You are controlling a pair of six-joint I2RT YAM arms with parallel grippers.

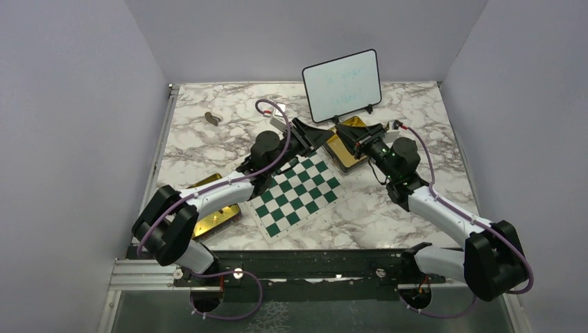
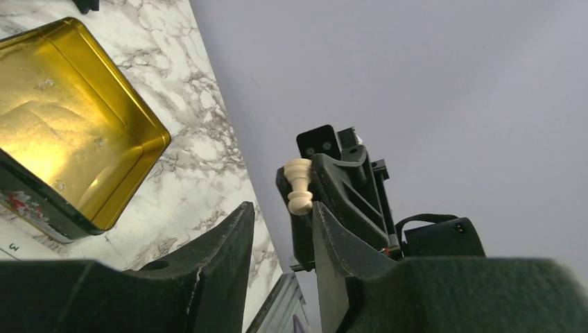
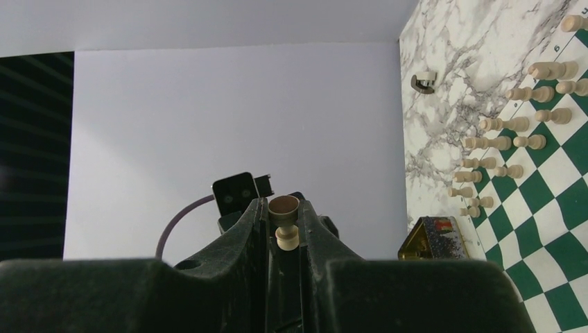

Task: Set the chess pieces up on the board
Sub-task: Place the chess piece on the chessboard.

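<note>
The pawn (image 2: 299, 186) is small, light, hard wood with a smooth surface, so it can slip or turn; I think the thin neck is the best place to take it. The right gripper (image 3: 283, 211) clamps it in the air, beyond the far corner of the board (image 1: 298, 194). The left gripper (image 2: 281, 216) is moving just beside it with parted jaws, holding nothing. Whether its fingers touch the pawn I cannot tell, and in the top view the pawn is hidden.

The chess pieces (image 3: 548, 69) are made of pale wood, smooth and not shiny. The board (image 3: 555, 201) is seen to be flat and dull. The tin (image 2: 69, 125) is made of shiny gold metal. The surface (image 2: 201, 139) is patterned like smooth marble. The left hand (image 2: 281, 208) and right hand (image 3: 283, 208) are made of dull black plastic.
</note>
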